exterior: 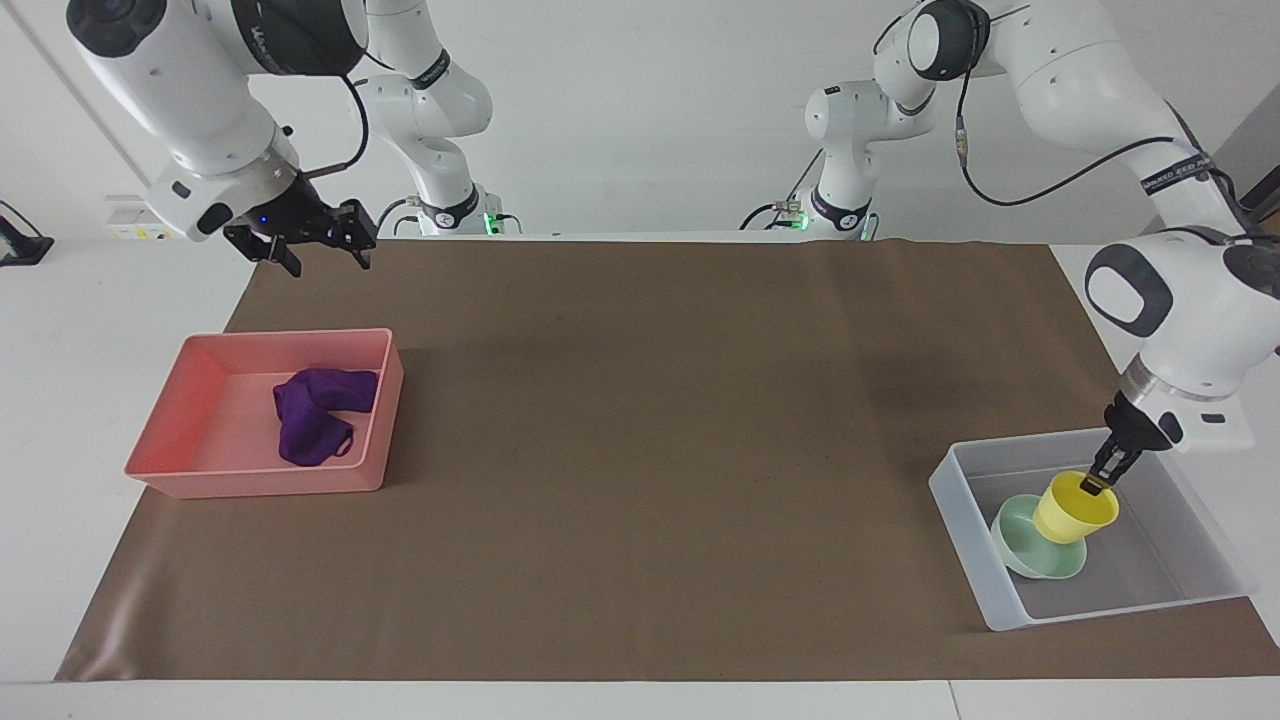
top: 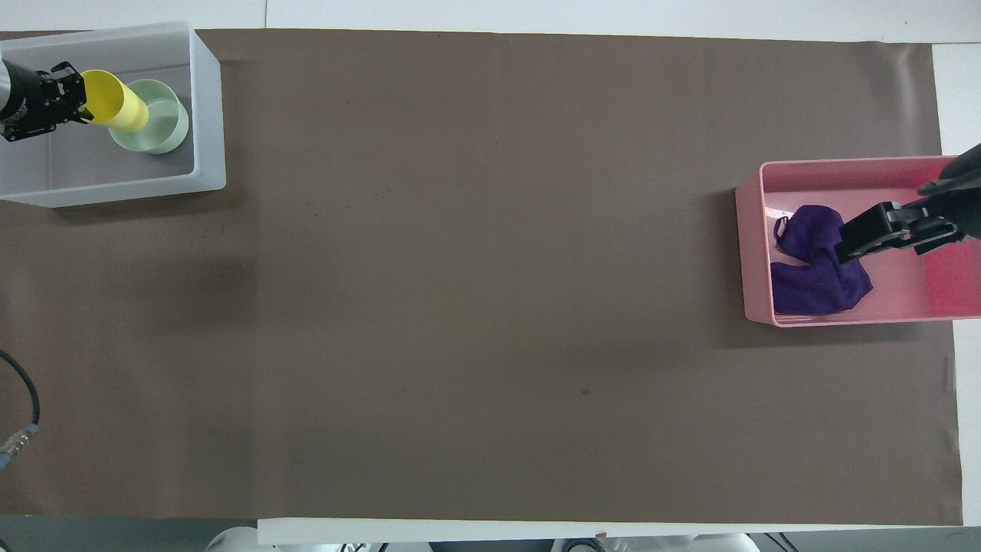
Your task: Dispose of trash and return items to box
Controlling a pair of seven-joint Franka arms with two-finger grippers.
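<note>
The deep-purple cloth (exterior: 315, 415) lies bunched in the pink tray (exterior: 250, 487), toward the right arm's end; it also shows in the overhead view (top: 816, 268). My right gripper (exterior: 326, 262) is open and empty, raised high over the tray (top: 751, 253); in the overhead view the gripper (top: 874, 234) covers part of the cloth. My left gripper (exterior: 1093, 487) is shut on the rim of the yellow cup (exterior: 1075, 510), held tilted just over the mint-green bowl (exterior: 1030, 555) inside the translucent box (exterior: 965, 520). The overhead view shows the left gripper (top: 75, 109), cup (top: 115, 111), bowl (top: 165, 130) and box (top: 208, 100).
A brown mat (exterior: 640, 450) covers most of the table, with white table surface around it. The pink tray and the translucent box stand at the two ends of the mat.
</note>
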